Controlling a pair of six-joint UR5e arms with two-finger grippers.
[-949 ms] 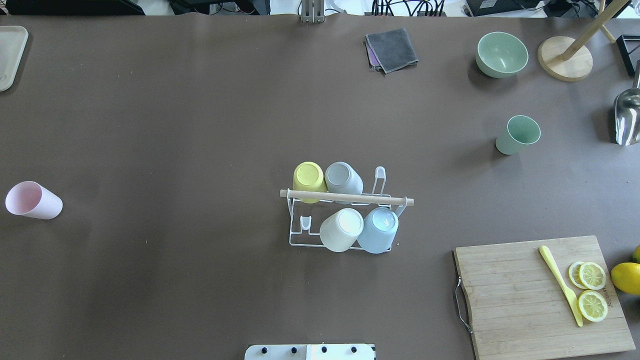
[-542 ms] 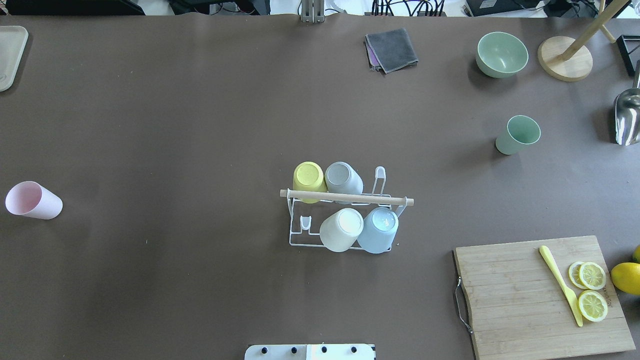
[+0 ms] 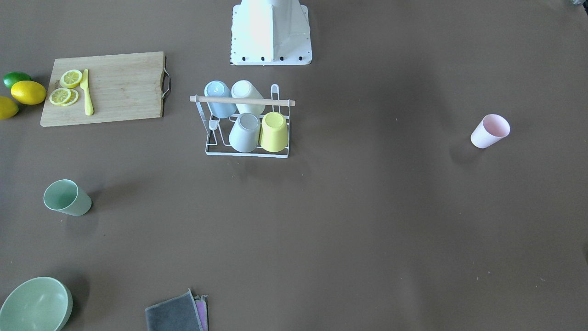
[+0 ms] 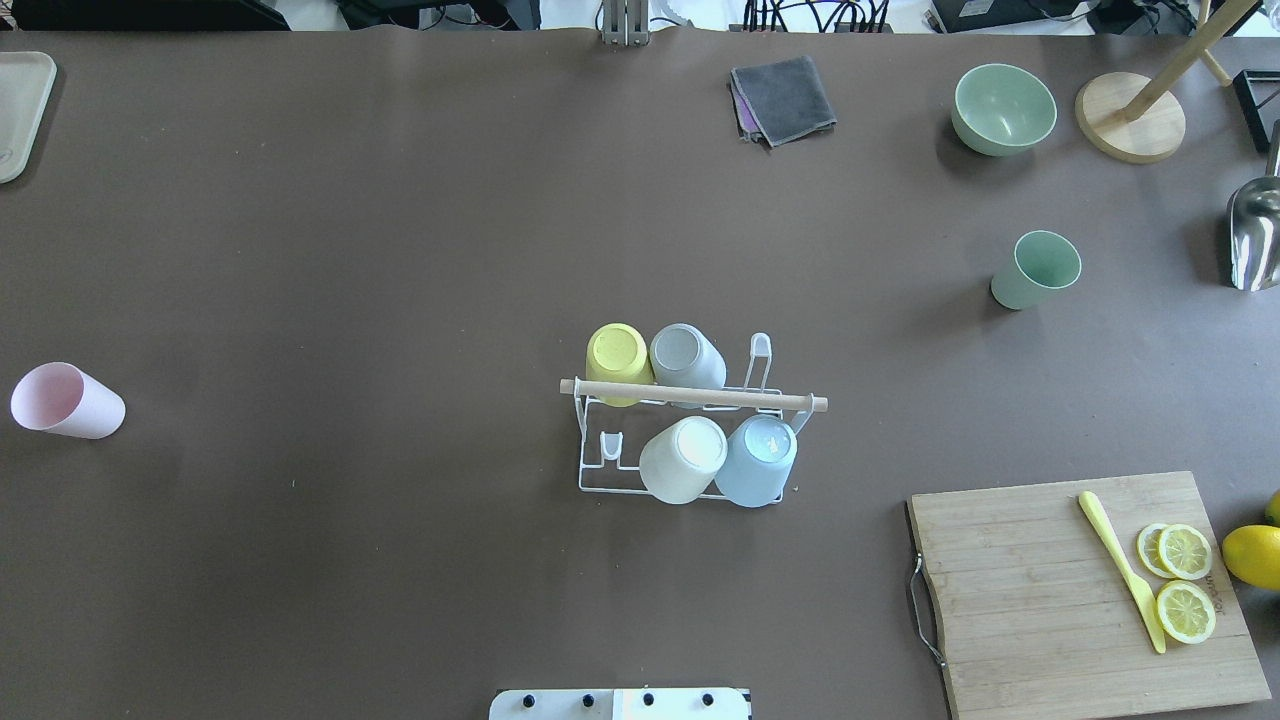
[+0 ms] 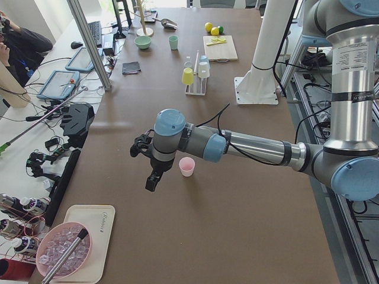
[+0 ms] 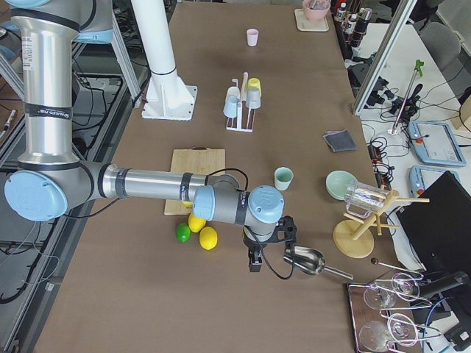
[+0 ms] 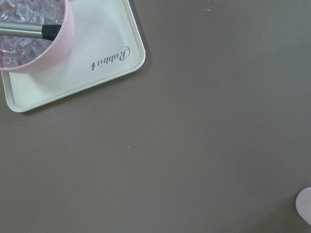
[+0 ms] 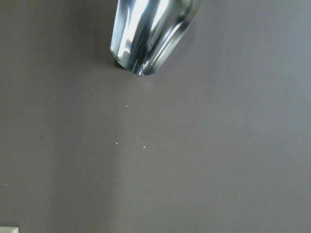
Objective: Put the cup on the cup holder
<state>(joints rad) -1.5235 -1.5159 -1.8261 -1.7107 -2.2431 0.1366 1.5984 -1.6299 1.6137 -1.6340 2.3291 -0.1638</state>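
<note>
Lemon slices (image 4: 1185, 611) and a yellow knife (image 4: 1122, 568) lie on the cutting board (image 4: 1020, 590); green bowl (image 4: 1003, 108) near grey cloth (image 4: 785, 98).

Seemingly no change on the table (image 4: 400, 250)

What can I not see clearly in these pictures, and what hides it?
Left gripper: seen only in the exterior left view; open or shut unclear.
Right gripper: only in the exterior right view; same doubt.
Pink cup: left wrist view, right edge cuts off nearly all.
Metal scoop: right wrist view, top edge cuts its handle.
Cup holder: overhead, four cups hide their prongs.
</note>
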